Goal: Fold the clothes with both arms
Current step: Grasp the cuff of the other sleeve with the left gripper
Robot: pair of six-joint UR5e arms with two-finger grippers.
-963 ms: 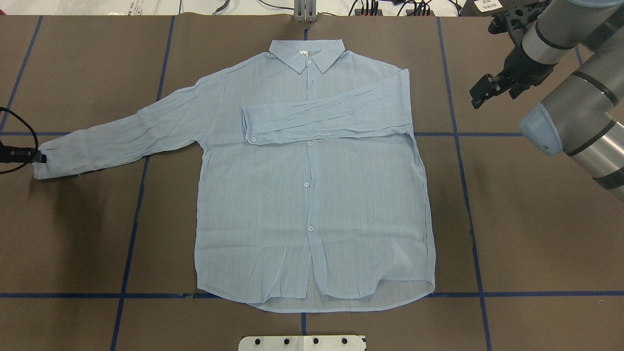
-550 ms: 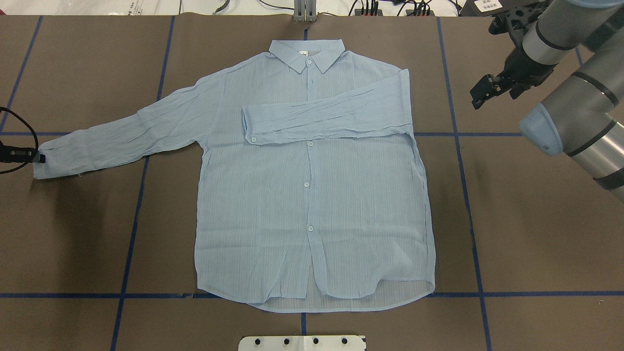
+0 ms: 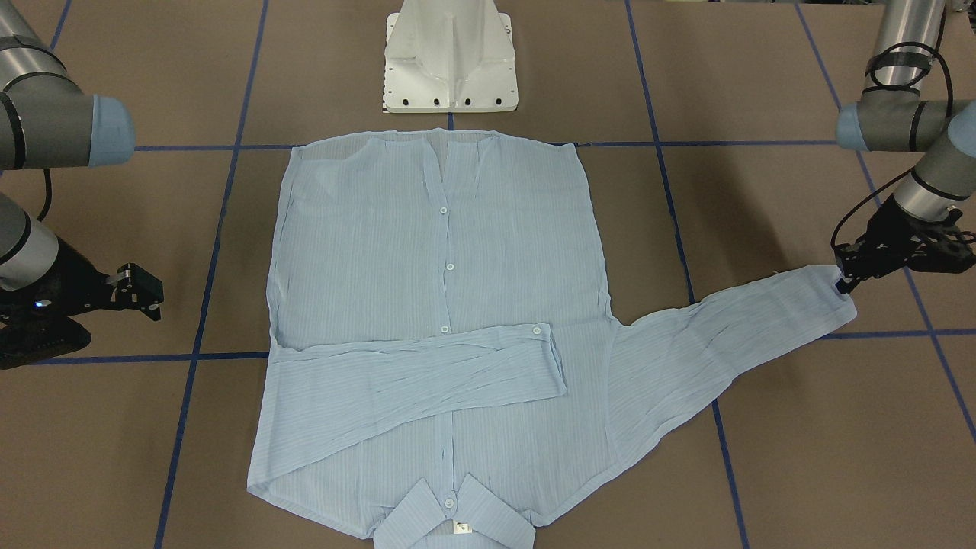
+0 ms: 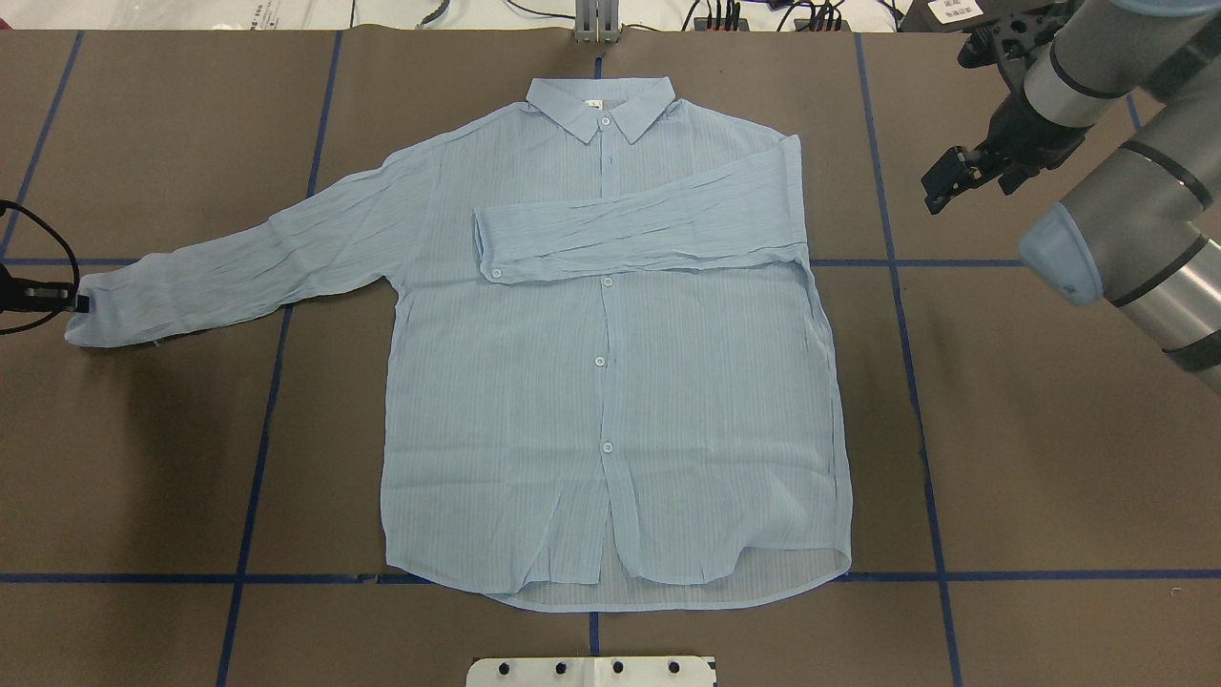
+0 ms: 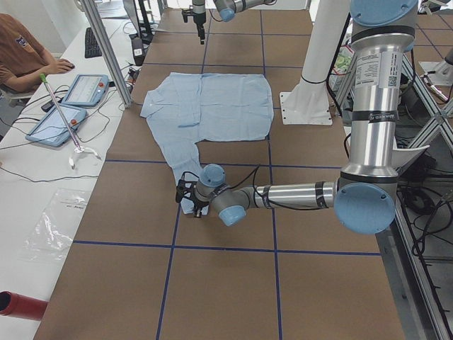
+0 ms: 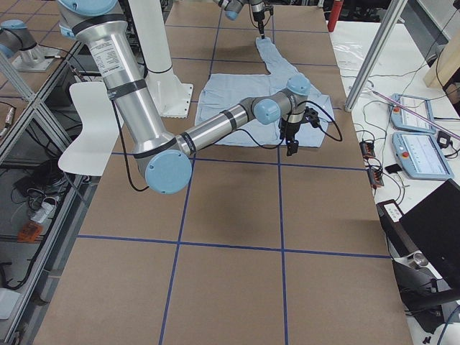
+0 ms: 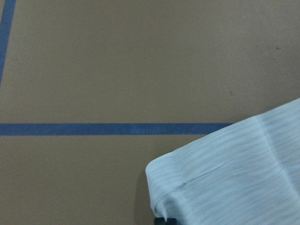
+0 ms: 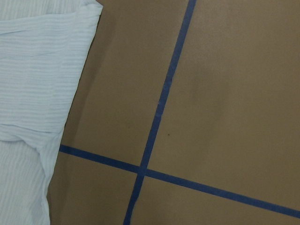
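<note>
The light-blue shirt [image 4: 610,401] lies flat on the brown table, front up, collar at the far edge. One sleeve [image 4: 639,229] is folded across the chest. The other sleeve stretches out sideways, and its cuff [image 4: 95,315] is pinched by my left gripper [image 4: 76,303], which is shut on it; it also shows in the front view [image 3: 842,282]. The left wrist view shows the cuff [image 7: 225,178] raised slightly off the table. My right gripper [image 4: 940,186] is open and empty, beside the shirt's folded shoulder and above bare table; it also shows in the front view [image 3: 145,293].
The white pedestal [image 3: 450,57] stands just beyond the shirt's hem. Blue tape lines [image 4: 916,382] cross the table. A metal post [image 4: 596,24] and cables sit behind the collar. Tablets [image 5: 71,92] and an operator [image 5: 21,57] are at a side table.
My left gripper has shifted a little with the cuff, which has risen and drawn slightly toward the far side. The right gripper has barely moved.
</note>
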